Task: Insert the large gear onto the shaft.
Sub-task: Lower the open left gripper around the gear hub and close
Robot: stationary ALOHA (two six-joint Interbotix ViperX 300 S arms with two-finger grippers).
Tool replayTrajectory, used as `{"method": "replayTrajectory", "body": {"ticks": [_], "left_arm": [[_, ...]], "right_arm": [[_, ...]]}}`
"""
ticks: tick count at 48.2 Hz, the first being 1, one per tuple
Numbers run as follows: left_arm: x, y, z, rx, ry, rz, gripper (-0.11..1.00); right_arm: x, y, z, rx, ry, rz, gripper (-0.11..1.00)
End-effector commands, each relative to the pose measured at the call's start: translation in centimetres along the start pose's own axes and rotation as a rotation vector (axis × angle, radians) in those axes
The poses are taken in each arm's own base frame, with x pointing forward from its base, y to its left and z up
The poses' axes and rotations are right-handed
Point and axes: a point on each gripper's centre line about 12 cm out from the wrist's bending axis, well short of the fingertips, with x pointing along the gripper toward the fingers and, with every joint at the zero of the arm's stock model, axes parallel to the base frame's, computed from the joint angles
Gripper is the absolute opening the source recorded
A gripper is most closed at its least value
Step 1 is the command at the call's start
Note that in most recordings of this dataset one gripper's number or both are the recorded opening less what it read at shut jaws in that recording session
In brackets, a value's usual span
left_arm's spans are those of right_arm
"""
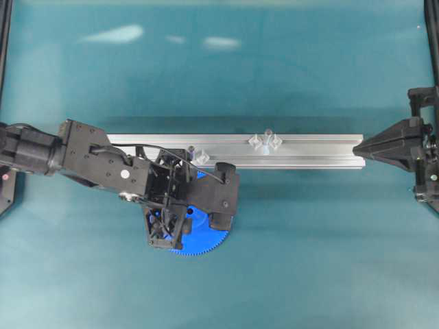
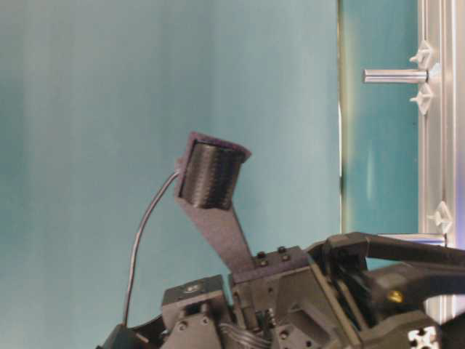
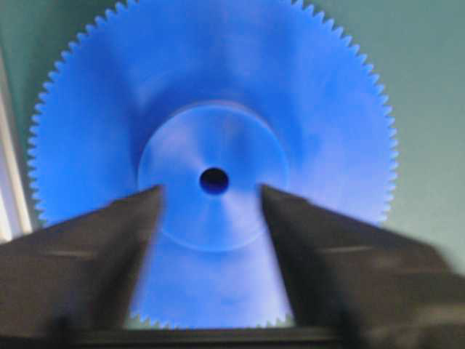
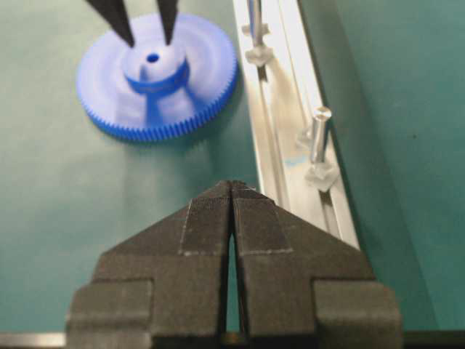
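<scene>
Two claws: left claw spread, fingers either side of the large gear's hub, gripping nothing; right claw pressed closed, empty.
Large gear: flat on the table, just beside the rail.
Shaft: upright on the rail, apart from the gear.
Right wrist and overhead views only: gear and rail pegs together.

One large gear, one rail, two pegs, two end effectors
</scene>
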Motion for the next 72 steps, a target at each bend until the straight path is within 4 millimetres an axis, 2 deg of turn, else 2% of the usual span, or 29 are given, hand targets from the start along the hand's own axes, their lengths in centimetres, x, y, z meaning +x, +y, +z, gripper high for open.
{"method": "replayTrajectory", "body": {"ticks": [1,5,8,32,72], "left_arm": [[-0.9,-0.2,1.1,0.005,-0.048,-0.001,0.75],[-0.6,-0.2,1.4,0.006,-0.061,-0.002,0.90],[-0.2,-0.2,1.4,0.005,-0.051,-0.002,0.95],[1.5,-0.2,1.1,-0.001,-0.012,-0.001,0.95],[2.6,-0.2,0.4,-0.013,0.058,0.003,0.93]], "right_arm": [[0.0,0.0,0.4,0.014,-0.011,0.000,0.03],[0.1,0.0,0.4,0.014,-0.011,0.000,0.03],[0.0,0.0,0.3,0.014,-0.011,0.000,0.03],[-0.4,0.0,0.5,0.014,-0.055,0.006,0.03],[-0.4,0.0,0.1,0.016,-0.043,0.004,0.03]]}}
